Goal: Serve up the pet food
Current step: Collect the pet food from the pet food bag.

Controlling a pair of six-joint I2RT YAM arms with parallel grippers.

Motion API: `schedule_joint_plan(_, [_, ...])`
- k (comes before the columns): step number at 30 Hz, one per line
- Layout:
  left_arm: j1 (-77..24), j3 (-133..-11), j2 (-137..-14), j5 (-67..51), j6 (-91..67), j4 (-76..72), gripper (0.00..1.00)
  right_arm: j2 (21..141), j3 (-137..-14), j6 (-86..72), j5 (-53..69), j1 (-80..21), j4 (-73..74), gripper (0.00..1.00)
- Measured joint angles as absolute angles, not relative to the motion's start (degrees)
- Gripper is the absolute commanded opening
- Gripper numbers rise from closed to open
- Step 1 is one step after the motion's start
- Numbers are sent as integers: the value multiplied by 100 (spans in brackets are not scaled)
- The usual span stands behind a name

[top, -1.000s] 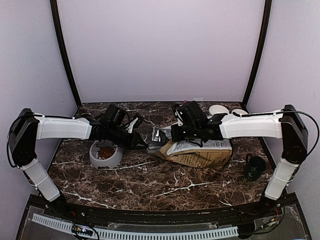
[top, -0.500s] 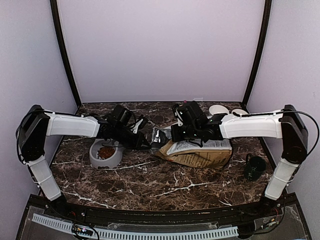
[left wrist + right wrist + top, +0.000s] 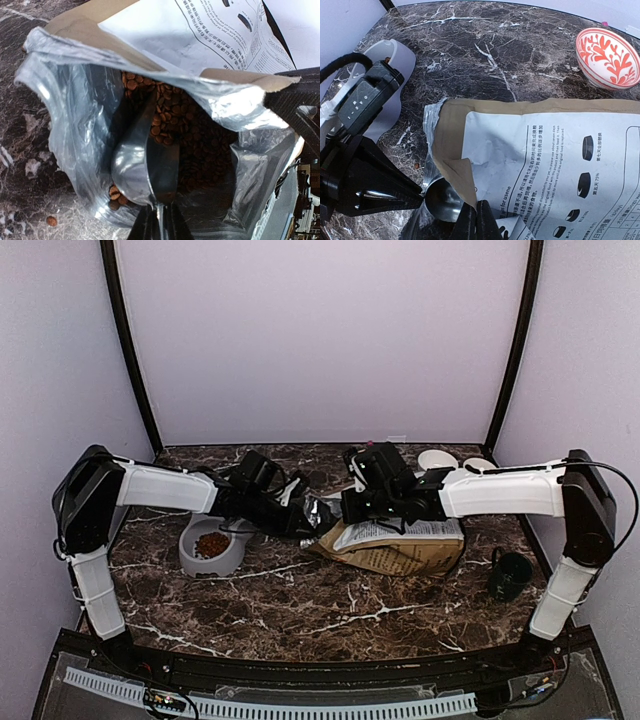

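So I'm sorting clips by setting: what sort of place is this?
Probably a robot test booth, not a home: plain lilac walls between black frame posts enclose a marble-patterned table, with left arm and right arm mounted at its near edge.

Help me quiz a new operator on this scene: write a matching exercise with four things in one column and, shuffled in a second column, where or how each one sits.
Things
1. dark glossy scoop
2. brown paper food bag with white printed label
3. grey plastic pet bowl
4. red-and-white patterned ceramic bowl

Places or states
A. beyond the bag, toward the back of the dark marble table
B. left of the bag, some reddish-brown kibble pellets inside
C. lying on its side, mouth open
D. pushed into the bag's mouth

Pairs: 1-D, 2-C, 3-B, 4-A
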State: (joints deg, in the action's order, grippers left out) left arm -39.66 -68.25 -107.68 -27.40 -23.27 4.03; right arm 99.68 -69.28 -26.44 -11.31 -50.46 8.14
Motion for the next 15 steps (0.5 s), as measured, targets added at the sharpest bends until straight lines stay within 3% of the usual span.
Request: schedule_joint_plan(15, [-3962, -6718, -11131, -3214, -2698, -471, 0, 9963, -6801, -2646, -1111, -5046, 624, 0])
